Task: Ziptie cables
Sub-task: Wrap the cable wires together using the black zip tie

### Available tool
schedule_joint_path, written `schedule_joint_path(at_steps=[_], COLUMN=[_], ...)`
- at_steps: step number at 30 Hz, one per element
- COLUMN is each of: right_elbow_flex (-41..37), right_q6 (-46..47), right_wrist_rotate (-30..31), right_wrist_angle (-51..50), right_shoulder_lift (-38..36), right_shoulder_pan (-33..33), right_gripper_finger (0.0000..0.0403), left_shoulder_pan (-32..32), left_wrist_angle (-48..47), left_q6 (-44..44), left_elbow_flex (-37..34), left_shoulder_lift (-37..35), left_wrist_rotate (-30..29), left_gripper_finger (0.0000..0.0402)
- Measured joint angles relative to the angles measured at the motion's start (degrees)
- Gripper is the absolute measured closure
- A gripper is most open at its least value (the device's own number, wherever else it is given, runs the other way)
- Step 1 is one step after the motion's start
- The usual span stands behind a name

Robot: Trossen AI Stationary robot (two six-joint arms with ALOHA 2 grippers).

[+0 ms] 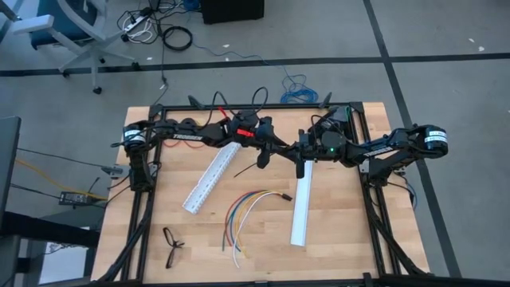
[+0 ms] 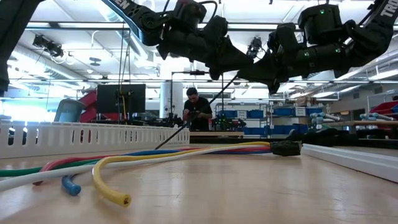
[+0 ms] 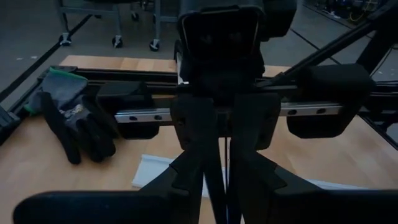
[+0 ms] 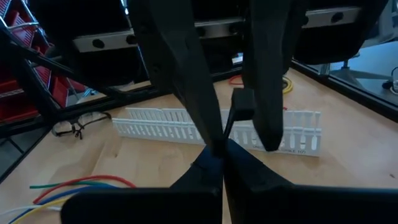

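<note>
The worktop [image 1: 335, 239] fills the lower middle of the overhead picture, both dark arms reaching in to meet above its far middle. Two white rails lie on it: one angled slotted rail [image 1: 211, 177] toward the left, one straighter smooth rail [image 1: 301, 209] toward the right. Between them, nearer the front, sprawl the cables [image 1: 243, 211], coloured wires fanned out, their black connector [image 1: 284, 196] just beside the right-hand rail. A pair of glasses [image 1: 172, 245] sits at the front left.

Down at table height, only that view shows the room behind, with a person [image 2: 198, 112] at a far bench, and the cut cable ends close up. The left wrist camera catches a dark glove [image 3: 78, 121] on the worktop's edge.

Now the pincers. The left pincer [image 1: 269, 151] hangs above the worktop, fingers nearly together, closing on the ziptie [image 2: 193, 115], which slants down from it, its low end off the wood. The right pincer [image 1: 301, 147] sits just beside the left one, fingers pressed together; whether they nip the strip, I cannot tell.
</note>
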Motion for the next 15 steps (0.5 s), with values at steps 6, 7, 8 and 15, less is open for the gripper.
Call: schedule_joint_path(at_steps=[6,7,8,15], right_elbow_flex=[0.02,0.02,0.02,0.02], right_q6=[-0.05,-0.05,-0.06,0.02], right_wrist_rotate=[-0.88,-0.88,-0.86,-0.84], right_wrist_angle=[0.44,0.47,0.51,0.26], right_shoulder_lift=[0.00,0.00,0.00,0.02], right_shoulder_pan=[0.00,-0.02,-0.06,-0.04], right_gripper_finger=[0.0403,0.0403,0.0403,0.0403], left_shoulder_pan=[-0.02,-0.02,-0.04,-0.16], left_wrist_angle=[1.46,2.05,2.32,1.84], left_q6=[0.02,0.08,0.10,0.04], left_elbow_flex=[0.02,0.02,0.09,0.09], left_shoulder_lift=[0.61,0.87,1.01,1.11], left_wrist_rotate=[0.11,0.09,0.05,-1.26], left_gripper_finger=[0.0355,0.0365,0.0377,0.0397])
